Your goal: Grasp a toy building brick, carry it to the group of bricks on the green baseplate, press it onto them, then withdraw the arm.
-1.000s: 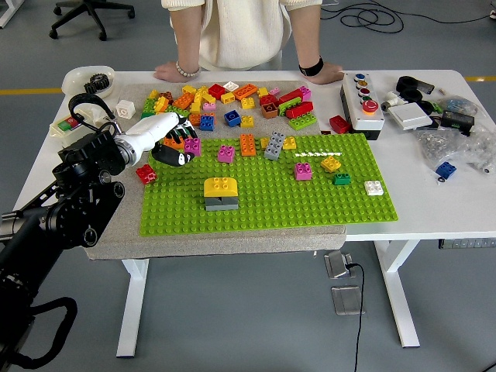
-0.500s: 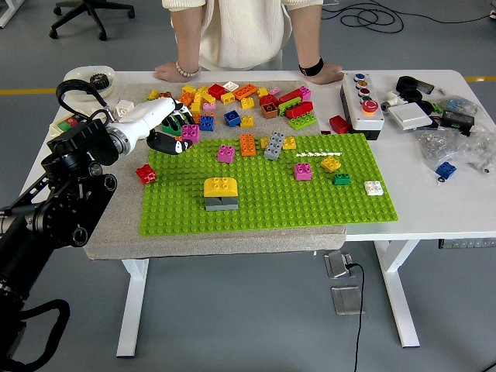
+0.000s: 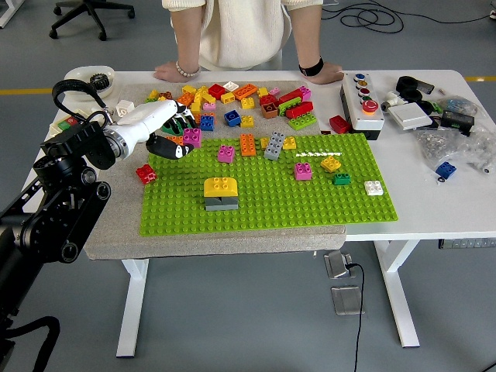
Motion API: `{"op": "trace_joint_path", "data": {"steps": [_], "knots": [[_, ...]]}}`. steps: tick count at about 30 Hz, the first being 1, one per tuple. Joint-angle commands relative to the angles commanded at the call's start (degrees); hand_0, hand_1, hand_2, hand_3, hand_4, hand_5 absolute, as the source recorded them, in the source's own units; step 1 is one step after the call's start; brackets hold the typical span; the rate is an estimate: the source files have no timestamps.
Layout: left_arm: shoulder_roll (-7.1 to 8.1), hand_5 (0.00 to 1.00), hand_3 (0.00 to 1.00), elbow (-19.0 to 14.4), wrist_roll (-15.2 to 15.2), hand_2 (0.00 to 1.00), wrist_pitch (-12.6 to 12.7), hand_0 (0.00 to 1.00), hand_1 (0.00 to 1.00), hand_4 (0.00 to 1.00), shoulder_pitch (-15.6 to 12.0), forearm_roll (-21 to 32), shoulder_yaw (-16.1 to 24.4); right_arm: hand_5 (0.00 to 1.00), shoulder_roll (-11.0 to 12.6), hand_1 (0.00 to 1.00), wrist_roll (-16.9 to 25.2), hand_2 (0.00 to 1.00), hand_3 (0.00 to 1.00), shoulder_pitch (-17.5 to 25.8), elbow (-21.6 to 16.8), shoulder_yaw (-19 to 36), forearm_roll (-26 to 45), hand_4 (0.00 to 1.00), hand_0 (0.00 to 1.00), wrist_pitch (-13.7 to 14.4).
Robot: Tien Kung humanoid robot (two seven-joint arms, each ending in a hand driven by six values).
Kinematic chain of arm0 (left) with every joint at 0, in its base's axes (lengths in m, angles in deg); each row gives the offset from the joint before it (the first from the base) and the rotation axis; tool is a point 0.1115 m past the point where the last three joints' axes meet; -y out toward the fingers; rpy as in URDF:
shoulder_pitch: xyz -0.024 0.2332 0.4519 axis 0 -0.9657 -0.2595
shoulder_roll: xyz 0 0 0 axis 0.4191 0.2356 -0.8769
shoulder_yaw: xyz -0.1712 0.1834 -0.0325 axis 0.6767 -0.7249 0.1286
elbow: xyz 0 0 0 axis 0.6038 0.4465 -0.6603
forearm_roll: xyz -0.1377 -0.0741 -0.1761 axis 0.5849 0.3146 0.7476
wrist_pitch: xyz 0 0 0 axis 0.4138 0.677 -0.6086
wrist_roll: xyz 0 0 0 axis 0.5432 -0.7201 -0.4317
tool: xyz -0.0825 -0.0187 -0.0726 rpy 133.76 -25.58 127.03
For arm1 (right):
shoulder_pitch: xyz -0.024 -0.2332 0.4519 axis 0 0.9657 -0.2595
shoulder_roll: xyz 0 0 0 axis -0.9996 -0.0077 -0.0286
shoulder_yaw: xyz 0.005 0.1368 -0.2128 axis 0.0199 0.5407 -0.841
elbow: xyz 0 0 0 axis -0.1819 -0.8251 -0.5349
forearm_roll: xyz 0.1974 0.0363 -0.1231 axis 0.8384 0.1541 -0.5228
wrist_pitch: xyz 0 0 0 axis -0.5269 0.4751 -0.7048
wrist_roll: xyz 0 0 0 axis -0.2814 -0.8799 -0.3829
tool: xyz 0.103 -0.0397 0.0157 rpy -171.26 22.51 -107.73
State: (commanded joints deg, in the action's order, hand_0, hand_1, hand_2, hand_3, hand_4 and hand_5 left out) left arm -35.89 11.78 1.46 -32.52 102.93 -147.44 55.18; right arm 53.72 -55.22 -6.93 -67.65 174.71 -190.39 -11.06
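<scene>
The green baseplate [image 3: 271, 205] lies on a grey mat. It carries a yellow-on-grey brick stack [image 3: 221, 194] and scattered single bricks, among them a magenta brick [image 3: 225, 153], an orange brick [image 3: 248, 144] and a grey brick [image 3: 274, 145]. Behind it spreads a loose brick pile [image 3: 232, 99]. My left hand [image 3: 173, 132] hovers at the plate's far left corner, holding another magenta brick [image 3: 191, 137]. Something orange shows beneath the hand. My right arm is out of view.
A person stands at the far side with one hand [image 3: 172, 72] and the other hand [image 3: 327, 74] resting on the table edge. A button box [image 3: 362, 101] and a red brick [image 3: 339, 124] sit behind the plate, at its far right corner. Another red brick [image 3: 146, 173] lies on the mat. A white bowl [image 3: 87, 78] stands far left.
My left hand has risen slightly, staying at the plate's far left corner by the pile. The person and the bricks on the plate have not moved.
</scene>
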Motion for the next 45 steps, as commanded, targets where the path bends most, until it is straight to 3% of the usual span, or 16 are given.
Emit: {"op": "trace_joint_path", "data": {"steps": [10, 21, 35, 45], "knots": [[0.12, 0.066, 0.554, -9.67, -3.68, 0.555, -3.30, 0.589, 0.560, 0.618, -4.96, 0.00, -0.12, 0.520, 0.32, 0.646, 0.08, 0.682, 0.635, 0.03, 0.00, 0.31, -0.34, 0.845, 0.745, -0.01], [-0.74, 0.080, 0.556, -14.29, -6.75, 0.556, -4.80, 0.589, 0.561, 0.617, -7.98, 0.00, -0.85, 0.520, 0.53, 0.646, 0.09, 0.682, 0.634, 0.06, 0.00, 0.42, -0.90, 0.845, 0.745, -0.08], [-1.35, 0.092, 0.553, -17.51, -9.43, 0.554, -6.21, 0.587, 0.560, 0.614, -9.88, 0.00, -2.15, 0.520, 0.69, 0.646, 0.09, 0.682, 0.634, 0.05, 0.00, 0.35, -1.36, 0.844, 0.745, -0.16], [-2.15, 0.102, 0.554, -17.62, -10.55, 0.554, -5.93, 0.587, 0.560, 0.610, -9.65, 0.00, -3.85, 0.520, 0.76, 0.646, 0.04, 0.682, 0.634, -0.13, 0.00, 0.37, -1.19, 0.844, 0.745, -0.14]]}}
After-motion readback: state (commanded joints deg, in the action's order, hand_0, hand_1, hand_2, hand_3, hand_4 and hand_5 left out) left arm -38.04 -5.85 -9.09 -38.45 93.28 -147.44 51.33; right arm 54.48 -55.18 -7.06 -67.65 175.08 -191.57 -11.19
